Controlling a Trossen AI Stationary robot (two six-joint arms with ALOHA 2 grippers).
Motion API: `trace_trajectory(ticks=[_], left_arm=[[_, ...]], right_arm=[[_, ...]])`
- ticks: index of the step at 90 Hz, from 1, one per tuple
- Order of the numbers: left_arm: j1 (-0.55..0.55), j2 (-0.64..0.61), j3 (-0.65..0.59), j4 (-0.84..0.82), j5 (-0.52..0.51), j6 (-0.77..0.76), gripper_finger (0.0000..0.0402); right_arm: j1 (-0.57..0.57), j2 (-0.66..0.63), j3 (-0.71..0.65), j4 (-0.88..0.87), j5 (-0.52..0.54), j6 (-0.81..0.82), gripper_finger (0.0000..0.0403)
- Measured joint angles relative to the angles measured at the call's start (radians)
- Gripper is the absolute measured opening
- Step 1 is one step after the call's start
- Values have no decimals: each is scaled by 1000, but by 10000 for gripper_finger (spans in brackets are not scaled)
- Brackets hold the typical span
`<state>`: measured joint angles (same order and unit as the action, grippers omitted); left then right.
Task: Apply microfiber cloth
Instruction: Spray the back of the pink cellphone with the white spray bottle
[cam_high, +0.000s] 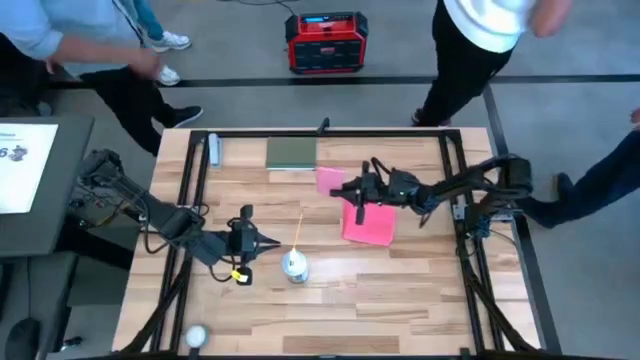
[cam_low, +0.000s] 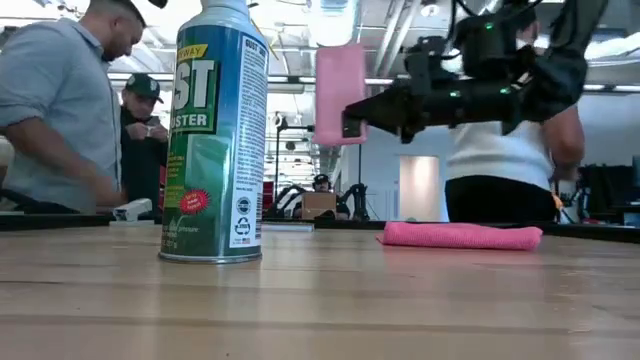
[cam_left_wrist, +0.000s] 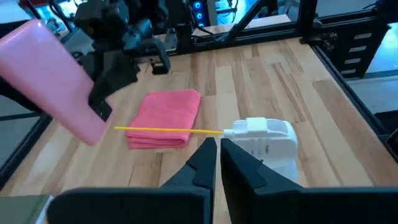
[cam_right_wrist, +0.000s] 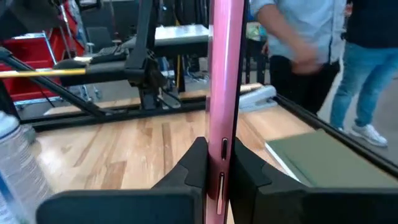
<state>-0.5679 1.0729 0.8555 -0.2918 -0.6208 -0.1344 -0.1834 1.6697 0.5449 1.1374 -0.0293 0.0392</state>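
Microfiber cloth lies folded flat on the wooden surface, right of centre, untouched. Right gripper hovers above its far edge, fingers clamped on the pink-backed phone, held upright off the surface. Left gripper sits beside the spray can, fingers apparently closed, holding nothing.

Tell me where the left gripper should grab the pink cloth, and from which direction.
The microfiber cloth lies folded flat on the table, so probably come straight down on its edge nearest the left gripper and pinch the layers. The right gripper holds the phone above its far end; stay clear.
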Motion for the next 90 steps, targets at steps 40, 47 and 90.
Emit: trace_trajectory(ticks=[40, 47, 90], left_arm=[[110, 9, 165, -245, 199, 39, 0], [142, 8, 200, -270, 245, 60, 0], [250, 302, 490, -586, 408, 194, 0]], right_arm=[[-42, 105, 179, -67, -93, -28, 17], [-43, 105, 180, -63, -102, -35, 17], [-48, 105, 180, -84, -103, -33, 17]])
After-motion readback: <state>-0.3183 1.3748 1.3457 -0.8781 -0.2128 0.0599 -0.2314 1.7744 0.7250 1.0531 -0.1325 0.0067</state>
